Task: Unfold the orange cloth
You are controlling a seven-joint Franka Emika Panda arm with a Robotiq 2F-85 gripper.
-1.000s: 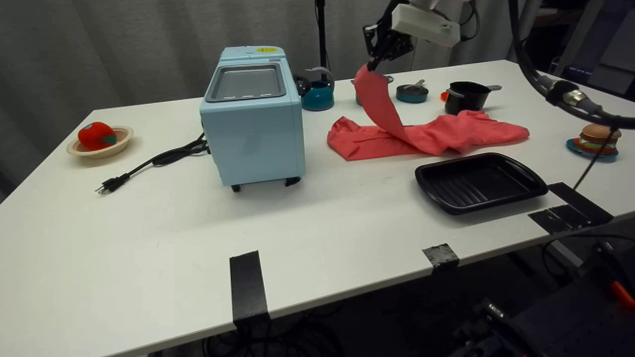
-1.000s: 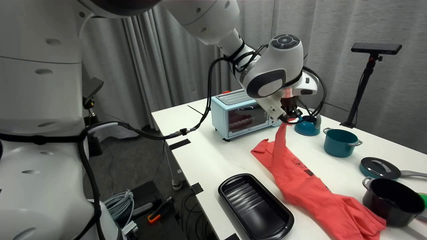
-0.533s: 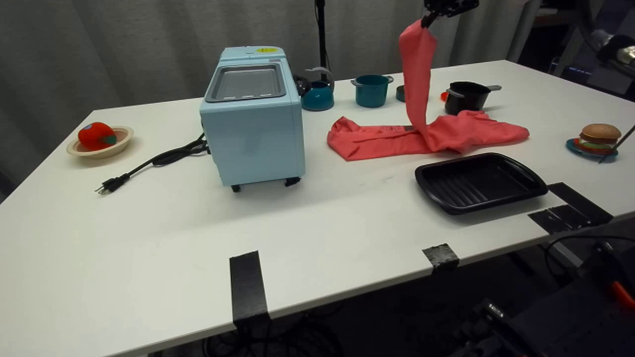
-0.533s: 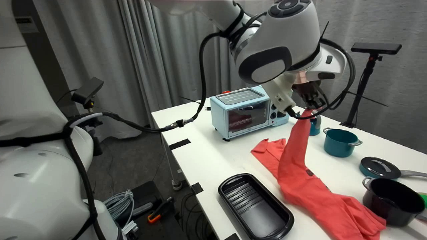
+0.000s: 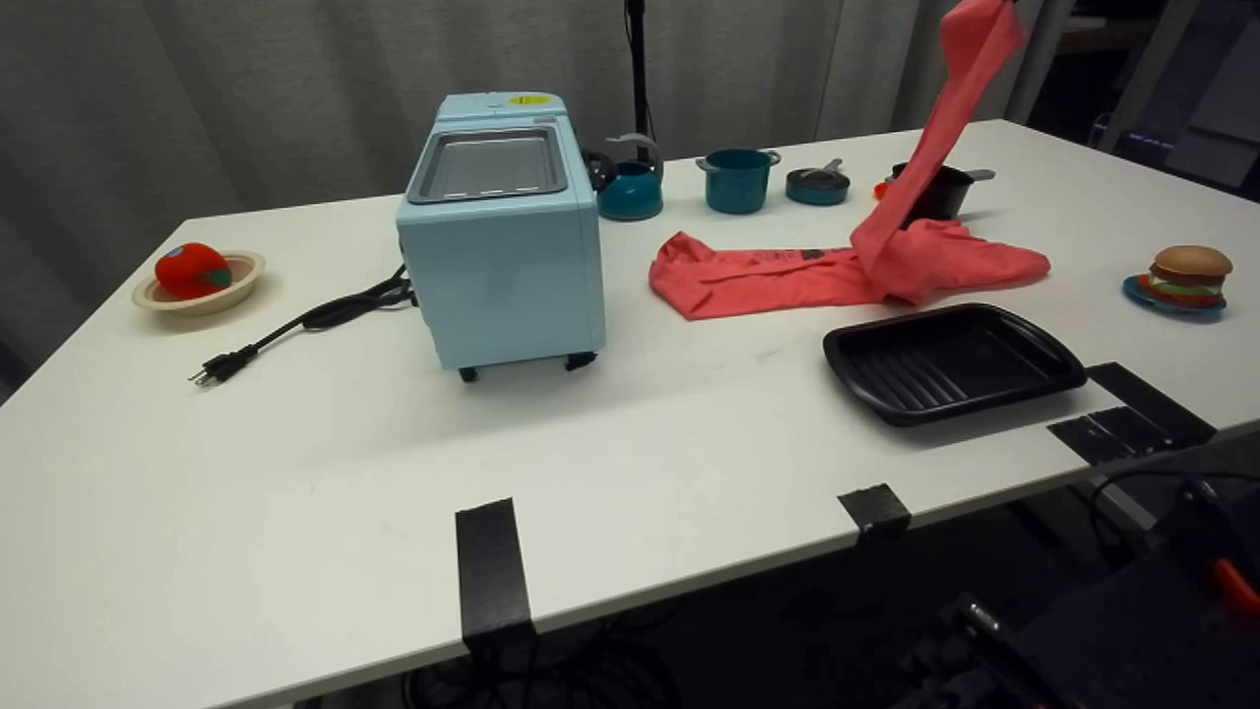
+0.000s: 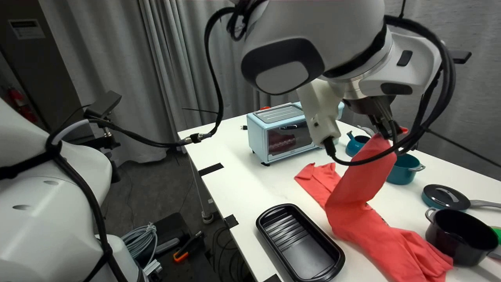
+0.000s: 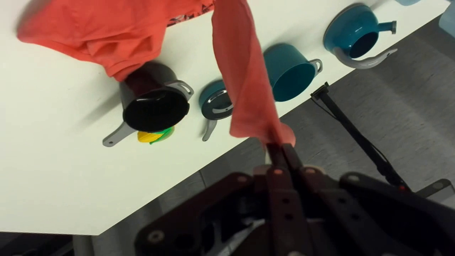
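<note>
The orange cloth (image 5: 778,281) lies as a long, narrow, folded strip on the white table, with one layer lifted. It also shows in an exterior view (image 6: 352,219) and in the wrist view (image 7: 245,78). My gripper (image 7: 280,146) is shut on an end of that layer, fingers close together. The lifted part rises as a slanting band from the middle of the strip. In an exterior view the gripper (image 6: 391,131) hangs above the table with cloth at its fingertips, partly behind a cable. Elsewhere it is almost wholly out of frame, above the top edge.
A black tray (image 5: 955,359) lies close beside the cloth. A black pot (image 6: 462,235) touches or nearly touches the cloth's crumpled end. A teal pot (image 5: 738,180), a lidded pan (image 5: 817,185) and a kettle (image 5: 631,192) stand behind. A light blue toaster oven (image 5: 502,256) stands near.
My gripper has moved up and across towards the black pot, carrying the held end. The lifted layer has peeled back, and more of the printed part beneath shows. The rest of the cloth stays put.
</note>
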